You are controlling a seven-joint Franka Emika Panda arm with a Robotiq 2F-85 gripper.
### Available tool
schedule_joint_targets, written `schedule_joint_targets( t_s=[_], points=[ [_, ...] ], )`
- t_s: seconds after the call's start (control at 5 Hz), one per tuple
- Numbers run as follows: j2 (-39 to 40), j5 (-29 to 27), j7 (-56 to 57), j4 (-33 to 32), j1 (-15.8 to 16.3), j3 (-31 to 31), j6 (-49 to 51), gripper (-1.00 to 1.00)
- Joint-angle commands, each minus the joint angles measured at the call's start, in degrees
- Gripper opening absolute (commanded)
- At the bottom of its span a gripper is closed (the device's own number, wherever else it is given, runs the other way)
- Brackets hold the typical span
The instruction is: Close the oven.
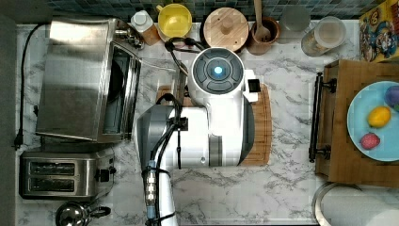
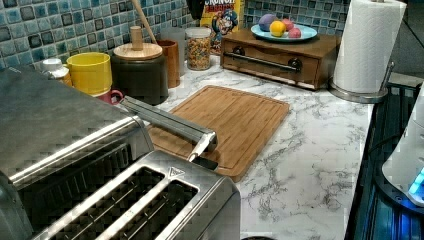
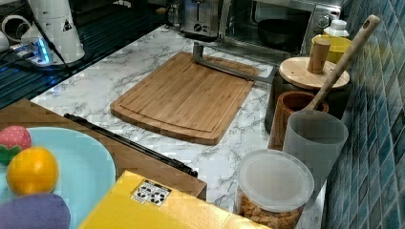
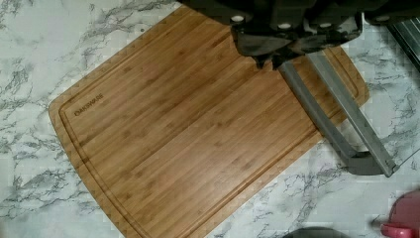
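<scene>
1. Looking down from my wrist, I see my gripper (image 4: 270, 62) as a dark shape right at one end of the oven's steel bar handle (image 4: 337, 124). Whether it is released or clenched, I cannot tell.
2. My task is the oven (image 1: 75, 80), a large brushed-steel box on the marble counter at the top view's left, with a two-slot toaster (image 1: 61, 174) just beside it.
3. Its drop-down door is open and lies low. The handle juts out over the near edge of a bamboo cutting board (image 4: 198, 139). In the left view the handle (image 2: 170, 122) sits a little above the board.
4. I judge the door to be stiff and fairly heavy, steel framing a glass pane, swinging on a hinge at the oven's base. The glass is breakable, so I would not let it slam.
5. The brushed bar looks smooth and could slip. The best hold is probably near the middle of the bar, gripped or pushed from beneath.
6. The oven itself looks heavy enough to stay put while the door is lifted.
</scene>
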State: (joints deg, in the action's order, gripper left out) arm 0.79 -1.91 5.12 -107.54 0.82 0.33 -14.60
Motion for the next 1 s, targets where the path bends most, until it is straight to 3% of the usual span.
schedule_joint_targets(
  t_s=[0.2,0.6,0.8,1.0],
  points=[
    [1.9,-2.4,6.3,-0.2,-0.4,-0.3,-1.1,-1.0],
    [-4.8,-14.5,20.1,-18.0,-2.2,-2.2,-13.6,-1.0],
    [-5.6,-22.2,30.1,-23.1,-3.6,-3.2,-18.0,-1.0],
    [-8.8,-31.4,42.6,-29.4,-2.9,-5.4,-23.1,-1.0]
  ],
)
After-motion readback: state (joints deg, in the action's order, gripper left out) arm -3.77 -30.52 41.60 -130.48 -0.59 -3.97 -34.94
